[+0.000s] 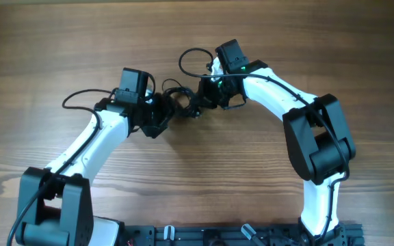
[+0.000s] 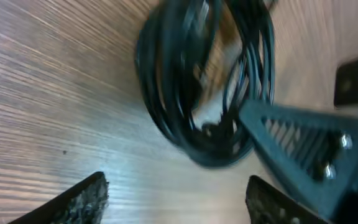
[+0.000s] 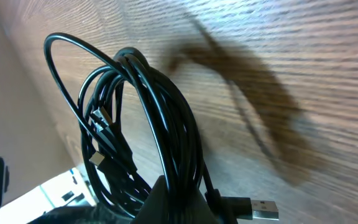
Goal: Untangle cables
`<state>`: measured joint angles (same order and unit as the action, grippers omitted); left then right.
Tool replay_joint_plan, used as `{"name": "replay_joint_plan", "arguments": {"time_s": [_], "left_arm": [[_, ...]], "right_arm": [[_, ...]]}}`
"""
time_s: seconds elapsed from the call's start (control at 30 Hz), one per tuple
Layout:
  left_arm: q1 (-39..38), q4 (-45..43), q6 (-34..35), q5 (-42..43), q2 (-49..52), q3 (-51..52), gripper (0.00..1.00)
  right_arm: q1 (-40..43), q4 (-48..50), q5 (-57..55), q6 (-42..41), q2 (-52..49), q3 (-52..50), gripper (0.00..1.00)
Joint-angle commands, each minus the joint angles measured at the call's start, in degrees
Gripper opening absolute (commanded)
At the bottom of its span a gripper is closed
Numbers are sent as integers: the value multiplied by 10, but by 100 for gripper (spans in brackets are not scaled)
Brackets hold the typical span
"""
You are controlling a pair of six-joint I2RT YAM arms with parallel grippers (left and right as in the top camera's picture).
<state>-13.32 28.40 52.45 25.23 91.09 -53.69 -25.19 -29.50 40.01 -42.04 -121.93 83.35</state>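
The cables (image 1: 178,98) are a bunch of thin black wires coiled in loops between the two grippers at the table's middle. My right gripper (image 1: 197,102) is shut on the bundle (image 3: 135,118), whose loops rise from its jaws. A USB plug (image 3: 263,208) sticks out beside them. My left gripper (image 1: 165,115) sits just left of the tangle and is open. Its fingertips (image 2: 86,198) are wide apart with only bare wood between them. In the left wrist view the coil (image 2: 197,81) lies ahead of the jaws, with one right finger (image 2: 303,140) against it.
The wooden table (image 1: 286,41) stretches all round. A thicker black arm cable (image 1: 81,99) loops out left of the left wrist. Another black loop (image 1: 187,60) curls beside the right wrist camera. The arm bases (image 1: 252,236) stand at the near edge.
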Motion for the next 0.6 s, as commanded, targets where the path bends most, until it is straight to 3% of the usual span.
{"name": "replay_joint_plan", "arguments": {"time_s": [0.0,0.13,0.27,0.37,0.47,0.57], "left_arm": [[-15,-12,72,-88,7,-9,73],[-24,-26,72,-120,7,-9,68],[-26,-42,72,-130,7,-9,44],[-26,-41,72,-131,7,-9,37],[-28,-21,72,-131,7,-9,37],[-37,6,72,-131,7,-5,50]], "right_arm": [[-3,-4,40,-6,-12,0,4],[-3,-8,40,-5,-12,0,4],[-3,-17,43,-6,-12,-1,5],[-3,-16,49,-5,-12,-1,4],[-3,-16,49,-6,-12,-1,4],[-3,-16,49,-6,-12,-1,4]]}}
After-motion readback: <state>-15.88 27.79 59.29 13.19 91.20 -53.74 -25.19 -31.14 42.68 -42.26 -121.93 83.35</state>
